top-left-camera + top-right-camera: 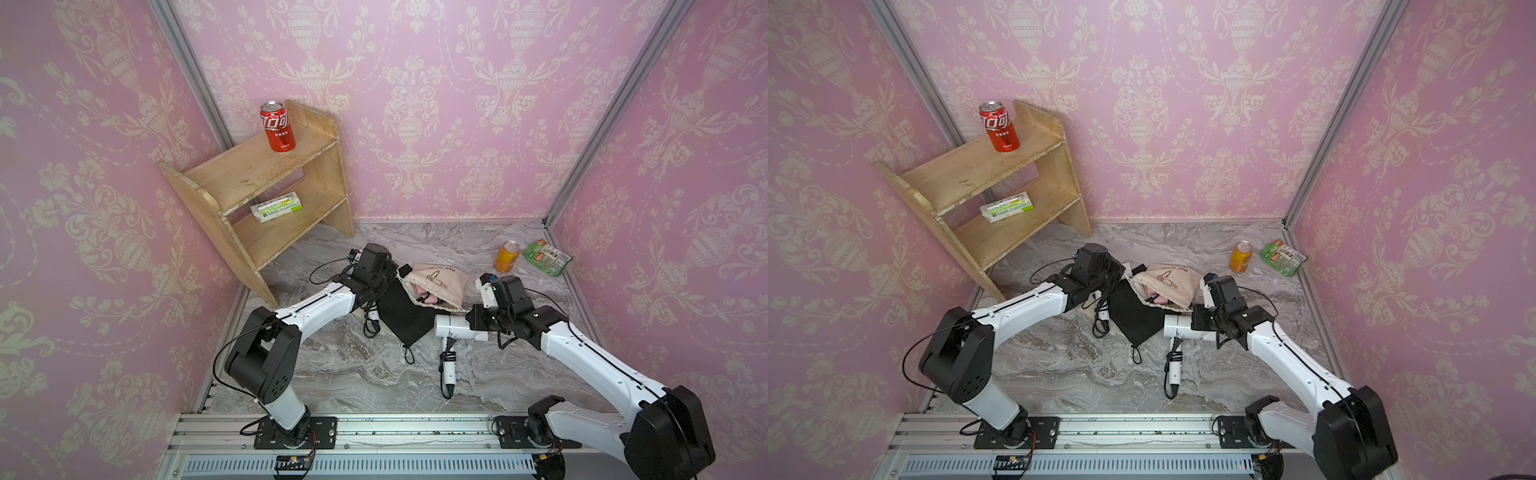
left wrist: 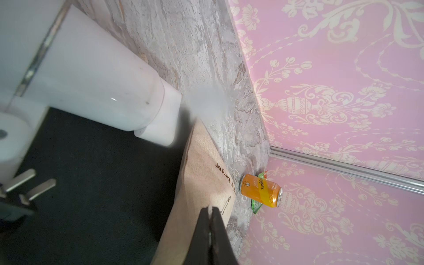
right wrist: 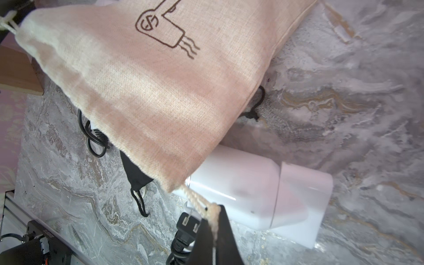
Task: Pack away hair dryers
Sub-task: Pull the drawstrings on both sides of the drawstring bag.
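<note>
Three bits of writing we can read: the red Coca-Cola can [image 1: 277, 126] carries its logo in white Chinese script, the beige pouch [image 1: 440, 280] is printed "Hair Dryer" beside a line drawing of a dryer, and the orange soda can [image 2: 261, 190] shows the letters "ppes" on a yellow band. Print on the green-and-white box [image 1: 276, 206] and the green packet [image 1: 547, 257] is too small for us. We see the left gripper [image 2: 209, 210] with its jaws pressed together on the drawstring of the beige pouch, and the right gripper [image 3: 213, 214] pinched on that pouch's cream drawstring [image 3: 195, 199]. One white hair dryer [image 1: 459, 328] lies on the surface just beside the pouch's mouth, under the right gripper, its black cord [image 1: 446, 356] trailing toward the front. A pink hair dryer [image 1: 420, 291] sits inside the pouch's mouth. A second white hair dryer [image 2: 103, 87] lies under the left arm [image 1: 316, 307], partly on the black pouch [image 1: 405, 318]. The tabletop [image 1: 353, 365] is grey veined marble; the wooden shelf [image 1: 249, 174] stands in the far corner on the left arm's side, cola can on top, box on its lower board. Pink damask wallpaper [image 1: 436, 104] with cream urns covers all three walls
</note>
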Available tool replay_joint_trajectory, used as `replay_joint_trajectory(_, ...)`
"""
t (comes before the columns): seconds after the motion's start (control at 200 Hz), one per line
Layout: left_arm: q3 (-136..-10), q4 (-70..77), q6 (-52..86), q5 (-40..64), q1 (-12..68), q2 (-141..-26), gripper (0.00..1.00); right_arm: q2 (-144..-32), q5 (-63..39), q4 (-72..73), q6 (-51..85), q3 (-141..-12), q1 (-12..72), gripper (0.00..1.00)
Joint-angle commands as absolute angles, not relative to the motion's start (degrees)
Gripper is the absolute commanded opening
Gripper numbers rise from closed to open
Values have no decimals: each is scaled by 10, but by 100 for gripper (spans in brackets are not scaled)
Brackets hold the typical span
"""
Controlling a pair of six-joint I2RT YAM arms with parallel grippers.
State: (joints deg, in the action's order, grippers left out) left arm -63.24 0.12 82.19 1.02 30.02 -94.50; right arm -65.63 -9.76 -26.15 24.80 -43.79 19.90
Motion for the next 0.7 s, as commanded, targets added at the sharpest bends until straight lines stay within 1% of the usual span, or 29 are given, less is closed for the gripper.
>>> replay_joint_trajectory(0.0,-666,-20,787,-11,287,-918,0,-645,-57,-305,240,-477,171,0)
replay_joint_trajectory(0.125,-708,-38,762,-4,275,-922,0,-656,-46,-312,251,-523,138,0)
replay_joint_trajectory(0.26,-766,-69,733,12,257,-940,0,-682,-34,-314,256,-574,117,0)
replay_joint_trajectory(0.38,-793,-78,719,32,231,-953,0,-711,-27,-315,256,-611,101,0)
replay_joint_trajectory(0.56,-829,-96,692,92,182,-982,0,-738,-20,-324,253,-642,60,0)
replay_joint_trajectory(0.69,-824,-100,680,123,148,-993,0,-737,-33,-321,258,-641,19,0)
